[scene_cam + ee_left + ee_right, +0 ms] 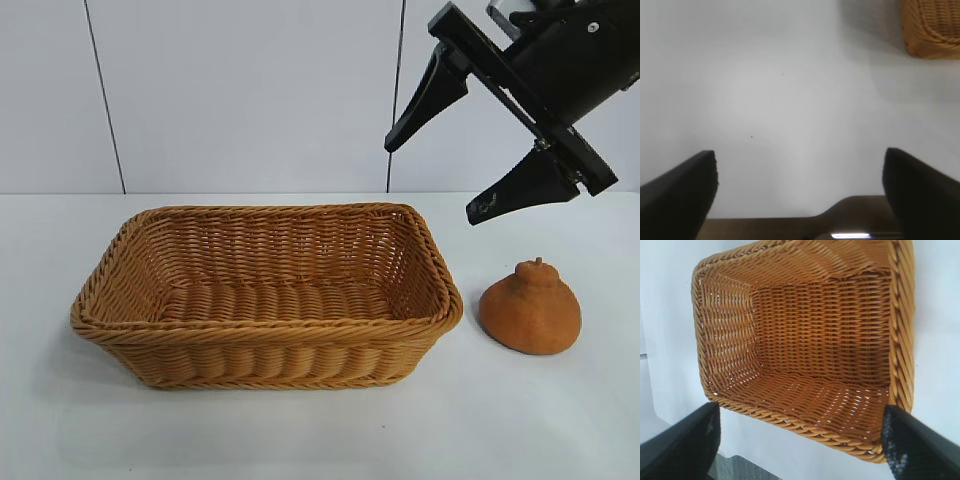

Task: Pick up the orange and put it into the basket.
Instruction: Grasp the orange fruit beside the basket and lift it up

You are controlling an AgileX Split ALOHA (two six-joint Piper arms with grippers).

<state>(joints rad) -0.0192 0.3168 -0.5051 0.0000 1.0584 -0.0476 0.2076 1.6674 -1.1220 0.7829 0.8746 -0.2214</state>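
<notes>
The orange sits on the table just beside the basket, not yet grasped. The right gripper hangs above, jaws wide, empty. Left wrist view: left gripper moving, spread, empty. Right wrist view: empty basket interior. Approach step; next, descend over the fruit.

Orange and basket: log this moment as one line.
orange: on table, right of basket | basket: empty | right pincer: open, raised above orange | left pincer: open, over bare table
</notes>
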